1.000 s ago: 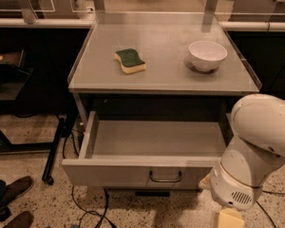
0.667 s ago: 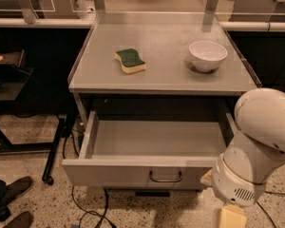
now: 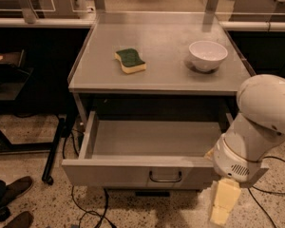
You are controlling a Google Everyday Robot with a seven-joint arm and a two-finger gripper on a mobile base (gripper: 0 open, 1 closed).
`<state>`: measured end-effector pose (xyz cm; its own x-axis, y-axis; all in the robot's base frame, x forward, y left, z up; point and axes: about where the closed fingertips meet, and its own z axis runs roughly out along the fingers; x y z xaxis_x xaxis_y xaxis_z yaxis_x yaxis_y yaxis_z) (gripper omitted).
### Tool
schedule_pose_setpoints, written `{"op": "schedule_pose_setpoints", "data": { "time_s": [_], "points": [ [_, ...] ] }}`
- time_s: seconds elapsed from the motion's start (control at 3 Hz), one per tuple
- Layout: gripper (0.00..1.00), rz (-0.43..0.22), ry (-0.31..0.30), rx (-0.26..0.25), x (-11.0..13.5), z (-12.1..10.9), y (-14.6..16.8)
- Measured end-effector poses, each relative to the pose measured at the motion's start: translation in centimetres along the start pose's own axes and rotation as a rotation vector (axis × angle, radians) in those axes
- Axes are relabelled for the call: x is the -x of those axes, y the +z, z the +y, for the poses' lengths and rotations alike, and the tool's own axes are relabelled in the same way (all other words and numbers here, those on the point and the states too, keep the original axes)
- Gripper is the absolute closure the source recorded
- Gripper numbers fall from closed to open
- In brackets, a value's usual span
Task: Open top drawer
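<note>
The top drawer [image 3: 133, 172] is a wide grey metal drawer under the table top. It stands pulled far out, and its bare inside shows. A small dark wire pull handle [image 3: 165, 177] sits at the centre of its front. My gripper [image 3: 224, 199] is pale yellow and hangs below my white arm [image 3: 256, 137], just off the drawer front's right end and to the right of the handle. It is apart from the handle and holds nothing that I can see. No other drawers show.
A grey metal table [image 3: 161, 75] carries a green and yellow sponge [image 3: 130, 61] and a white bowl [image 3: 207, 55]. Cables [image 3: 92, 208] lie on the speckled floor. A person's shoes [image 3: 12, 198] are at the bottom left. A dark stand [image 3: 54, 151] is on the left.
My arm and gripper have risen a little beside the drawer's right end. The drawer stays pulled out the same amount.
</note>
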<state>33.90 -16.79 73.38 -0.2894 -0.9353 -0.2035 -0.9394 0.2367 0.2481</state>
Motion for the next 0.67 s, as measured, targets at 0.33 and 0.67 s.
{"op": "schedule_pose_setpoints", "data": {
  "time_s": [0.33, 0.67],
  "points": [
    [0.00, 0.013, 0.014, -0.038, 0.4, -3.5, -0.4],
    [0.00, 0.043, 0.043, -0.022, 0.1, -6.0, 1.3]
  ]
}}
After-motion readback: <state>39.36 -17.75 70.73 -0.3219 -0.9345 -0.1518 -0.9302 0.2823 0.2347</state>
